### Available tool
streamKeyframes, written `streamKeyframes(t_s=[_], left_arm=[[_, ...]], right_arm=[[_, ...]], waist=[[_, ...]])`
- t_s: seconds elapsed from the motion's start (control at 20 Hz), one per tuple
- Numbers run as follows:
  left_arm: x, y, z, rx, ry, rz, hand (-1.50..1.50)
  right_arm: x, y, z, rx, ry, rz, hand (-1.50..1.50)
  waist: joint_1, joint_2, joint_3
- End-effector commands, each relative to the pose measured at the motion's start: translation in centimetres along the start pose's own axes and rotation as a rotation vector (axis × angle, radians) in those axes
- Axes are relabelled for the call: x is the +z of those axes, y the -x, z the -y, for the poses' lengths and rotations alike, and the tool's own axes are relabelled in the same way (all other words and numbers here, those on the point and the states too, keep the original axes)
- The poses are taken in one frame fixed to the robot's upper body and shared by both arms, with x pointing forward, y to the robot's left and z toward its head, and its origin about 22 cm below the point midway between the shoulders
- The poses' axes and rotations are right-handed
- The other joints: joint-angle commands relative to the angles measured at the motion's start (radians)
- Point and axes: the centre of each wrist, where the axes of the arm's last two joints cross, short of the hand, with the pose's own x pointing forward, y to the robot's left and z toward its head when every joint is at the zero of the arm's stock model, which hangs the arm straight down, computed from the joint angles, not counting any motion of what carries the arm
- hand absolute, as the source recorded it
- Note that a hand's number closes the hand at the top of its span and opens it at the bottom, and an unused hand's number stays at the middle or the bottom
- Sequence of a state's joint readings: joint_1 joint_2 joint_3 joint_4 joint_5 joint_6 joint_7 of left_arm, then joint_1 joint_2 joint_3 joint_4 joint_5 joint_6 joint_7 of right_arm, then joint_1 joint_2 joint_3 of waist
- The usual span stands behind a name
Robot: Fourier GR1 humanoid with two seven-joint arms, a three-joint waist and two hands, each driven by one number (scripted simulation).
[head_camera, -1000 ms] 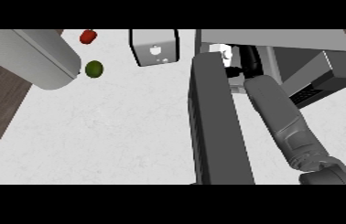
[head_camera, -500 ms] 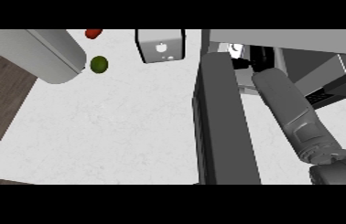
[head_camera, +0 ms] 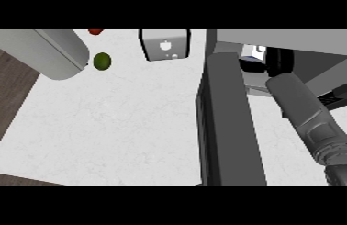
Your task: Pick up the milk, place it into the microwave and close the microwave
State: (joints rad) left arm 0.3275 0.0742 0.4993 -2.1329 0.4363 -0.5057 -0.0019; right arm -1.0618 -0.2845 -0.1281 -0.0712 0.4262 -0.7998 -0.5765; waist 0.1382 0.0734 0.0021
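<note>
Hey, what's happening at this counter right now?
The robot's right forearm reaches into the open grey microwave, where a white milk carton with a blue mark shows partly behind the arm. The right hand itself is visible inside. The dark microwave door stands open, so closing it is not yet done. On the white counter sit a green lime-like fruit, a red item and a grey toaster-like appliance.

Greys and white, with small spots of green and red.

The counter (head_camera: 122, 127) is white with faint grey marbling, edged by dark brown wood at the left. The microwave door (head_camera: 227, 123) is dark grey, the right forearm (head_camera: 305, 114) mid grey with a black hand (head_camera: 281, 63). A small round fruit (head_camera: 102, 61) is green; another item (head_camera: 95, 31) is red. The toaster (head_camera: 165, 45) is pale grey and white.
</note>
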Motion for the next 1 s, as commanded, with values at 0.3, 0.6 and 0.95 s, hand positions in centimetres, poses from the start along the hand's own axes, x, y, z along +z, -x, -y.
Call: streamKeyframes(t_s=[0.3, 0.6, 0.95], left_arm=[[-1.0, 0.7, 0.1, -0.031, 0.036, -0.026, -1.5], [-1.4, 1.7, 0.7, -0.008, 0.111, -0.051, -1.5], [-2.1, 2.5, 1.4, 0.026, 0.186, -0.046, -1.5]], right_arm=[[-0.1, -1.0, -0.6, 0.001, -0.029, 0.098, -1.5], [-0.6, -2.4, -1.0, -0.113, -0.098, 0.157, -1.5], [-0.2, -3.2, -1.8, -0.311, -0.159, 0.16, -1.5]], waist=[[0.008, 0.001, 0.005], [0.0, -0.004, 0.004], [-0.019, -0.014, 0.003]])
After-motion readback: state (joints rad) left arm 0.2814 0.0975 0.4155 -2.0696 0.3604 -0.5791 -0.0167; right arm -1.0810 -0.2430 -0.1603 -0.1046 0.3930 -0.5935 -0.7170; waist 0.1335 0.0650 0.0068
